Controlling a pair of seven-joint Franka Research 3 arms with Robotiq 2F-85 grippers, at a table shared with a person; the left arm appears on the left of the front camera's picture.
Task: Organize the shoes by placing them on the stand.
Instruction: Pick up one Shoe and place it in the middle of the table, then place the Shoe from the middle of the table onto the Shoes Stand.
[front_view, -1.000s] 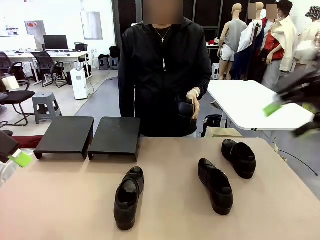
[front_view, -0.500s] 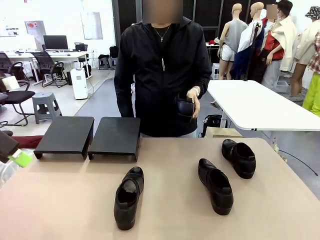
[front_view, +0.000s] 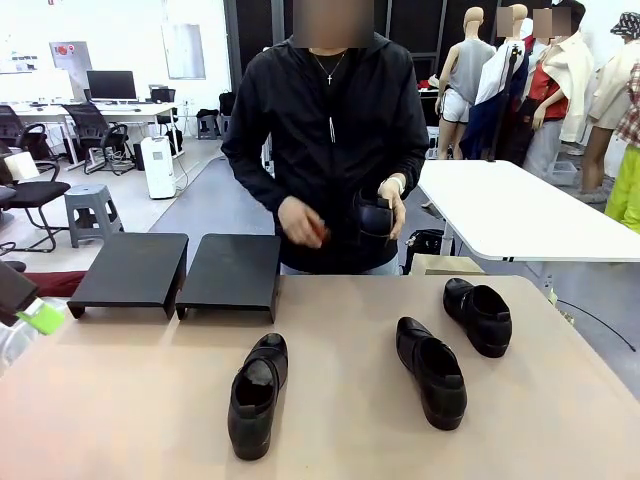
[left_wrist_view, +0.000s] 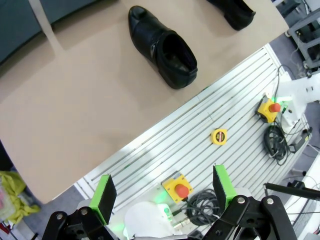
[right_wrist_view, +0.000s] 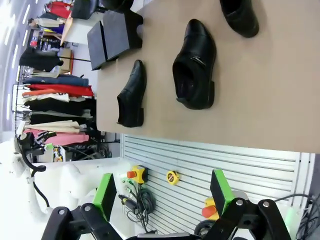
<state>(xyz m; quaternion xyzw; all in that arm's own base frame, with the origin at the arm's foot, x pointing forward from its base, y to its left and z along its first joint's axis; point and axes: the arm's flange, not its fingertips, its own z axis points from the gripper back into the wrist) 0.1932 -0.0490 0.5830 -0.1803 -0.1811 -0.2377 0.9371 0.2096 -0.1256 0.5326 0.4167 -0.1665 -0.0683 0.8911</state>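
At the bottom of the left wrist view, we see the left gripper (left_wrist_view: 162, 192) with its jaws spread wide above the table's (left_wrist_view: 75, 115) near edge. In the front view, two black stands sit side by side at middle left: the left stand (front_view: 130, 268) and the right stand (front_view: 232, 272). Below them, at lower centre, lies one shoe (front_view: 255, 395). At upper centre the person's hand (front_view: 393, 203) holds a second shoe (front_view: 371, 217). Right of centre lie a third shoe (front_view: 430, 372) and a fourth shoe (front_view: 478, 316). The right gripper (right_wrist_view: 162, 192) also has its jaws spread.
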